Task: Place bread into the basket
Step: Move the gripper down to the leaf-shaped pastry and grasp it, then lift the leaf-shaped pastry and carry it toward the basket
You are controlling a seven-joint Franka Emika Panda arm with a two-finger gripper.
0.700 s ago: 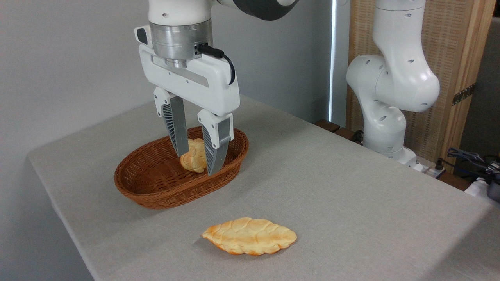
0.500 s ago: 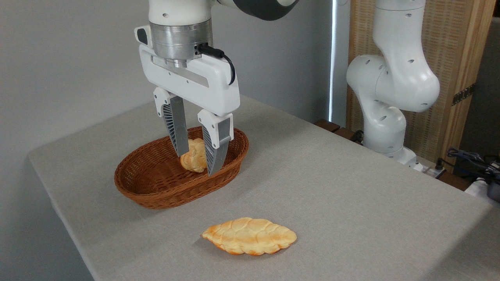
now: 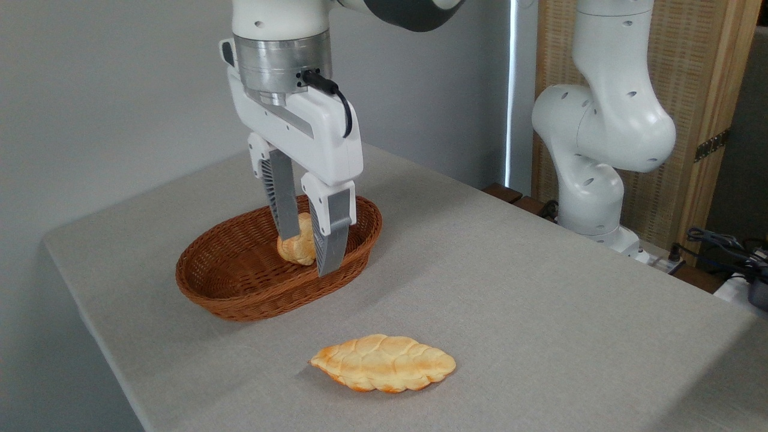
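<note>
A small bun lies in the basket (image 3: 240, 282); the bread (image 3: 383, 362) lies out on the table (image 3: 540, 300).

The wicker basket sits far left on the grey cloth, holding only the small round bun (image 3: 298, 245) toward its right end, with its left half bare weave. The gripper (image 3: 309, 255) hangs over that end, fingers wide apart with the bun showing between them; whether they touch it cannot be told. The long braided loaf lies flat nearer the camera, well apart from the basket and close to the table's near edge. Open cloth spreads to the right, up to the arm's white base (image 3: 600, 180).
</note>
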